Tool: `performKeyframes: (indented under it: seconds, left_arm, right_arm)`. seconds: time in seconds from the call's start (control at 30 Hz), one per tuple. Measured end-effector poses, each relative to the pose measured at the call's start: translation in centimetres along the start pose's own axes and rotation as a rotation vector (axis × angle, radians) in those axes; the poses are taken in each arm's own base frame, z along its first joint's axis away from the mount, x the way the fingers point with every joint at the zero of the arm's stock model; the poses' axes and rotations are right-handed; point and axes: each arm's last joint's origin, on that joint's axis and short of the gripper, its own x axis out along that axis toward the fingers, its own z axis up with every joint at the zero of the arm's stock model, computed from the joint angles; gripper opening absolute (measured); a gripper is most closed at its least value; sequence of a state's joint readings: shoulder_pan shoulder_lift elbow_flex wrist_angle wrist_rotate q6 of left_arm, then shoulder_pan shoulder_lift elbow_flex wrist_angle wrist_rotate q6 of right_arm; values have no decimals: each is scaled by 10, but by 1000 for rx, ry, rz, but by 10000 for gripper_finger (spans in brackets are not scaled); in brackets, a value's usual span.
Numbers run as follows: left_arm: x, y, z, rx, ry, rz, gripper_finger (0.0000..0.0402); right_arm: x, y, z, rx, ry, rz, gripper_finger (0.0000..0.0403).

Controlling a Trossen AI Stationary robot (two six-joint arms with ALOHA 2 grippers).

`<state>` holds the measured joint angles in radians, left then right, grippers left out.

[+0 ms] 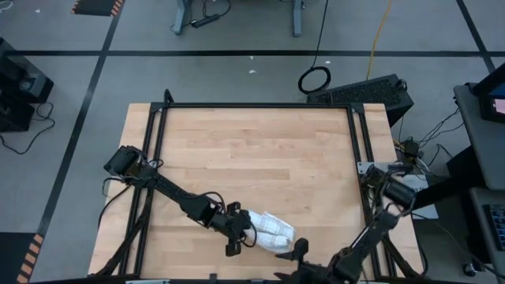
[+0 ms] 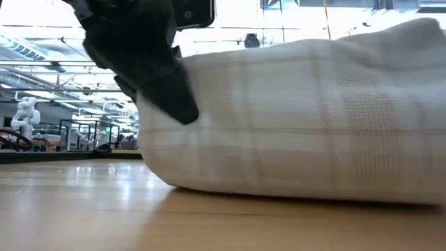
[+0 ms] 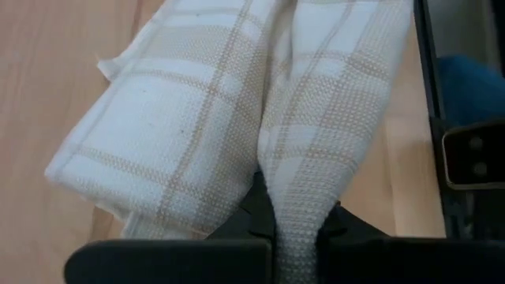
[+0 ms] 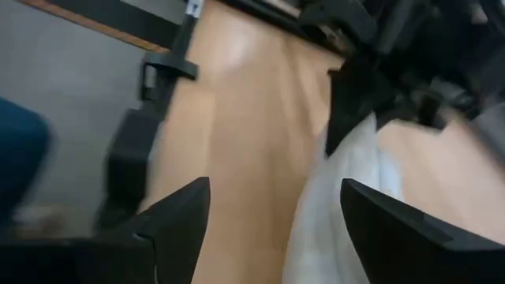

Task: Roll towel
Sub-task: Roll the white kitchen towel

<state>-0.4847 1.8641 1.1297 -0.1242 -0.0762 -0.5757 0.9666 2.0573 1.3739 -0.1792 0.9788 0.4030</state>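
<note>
The towel (image 1: pixel 272 229), white with tan plaid lines, lies as a thick roll on the wooden table near its front edge. In the low view the towel (image 2: pixel 300 118) fills most of the picture. My left gripper (image 1: pixel 241 237) is at the roll's left end, shut on the cloth, and one of its dark fingers (image 2: pixel 162 80) shows against the towel. My right gripper (image 1: pixel 294 251) stands open just off the roll's near right end. In the right wrist view, my right gripper (image 4: pixel 272 229) has the towel (image 4: pixel 347 197) ahead of its fingers. My left gripper pinches a raised fold of the towel (image 3: pixel 296 229) between its two fingers, at the roll's left end. The fingers come from the table's left, slanting down. The rest of the roll spreads out ahead of them and rests on the table.
A black metal frame (image 1: pixel 256 106) runs around the tabletop. Bare wood (image 1: pixel 252 158) stretches from the towel to the far edge. The table's front edge is close behind the towel and both grippers.
</note>
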Motion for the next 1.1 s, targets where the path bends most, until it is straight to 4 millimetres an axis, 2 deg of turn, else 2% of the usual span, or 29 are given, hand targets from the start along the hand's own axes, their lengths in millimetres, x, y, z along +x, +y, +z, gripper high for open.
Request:
performKeyframes:
  seconds: [0.17, 0.3, 0.47, 0.6, 0.8, 0.93, 1.1]
  left_arm:
    - [0, 4, 3, -59, 16, -29, 18]
    - [0, 5, 4, -68, 21, -35, 18]
    - [0, 5, 3, -85, 23, -37, 18]
    - [0, 5, 3, -85, 25, -37, 18]
    - [0, 4, 5, -61, 5, -35, 21]
    - [0, 2, 9, -18, -43, -55, 45]
    - [-6, -3, 9, 80, -61, -47, 87]
  right_arm:
    - [16, 9, -5, -101, -27, -218, 272]
    - [20, -3, -11, -33, 10, -295, 250]
    - [30, -20, -22, 45, 198, -245, 202]
    - [39, -27, -23, 133, 254, -232, 157]
    - [52, -40, -26, 284, 376, -227, 24]
    - [51, -48, -23, 383, 408, -243, 18]
    - [39, -60, -3, 461, 450, -176, 7]
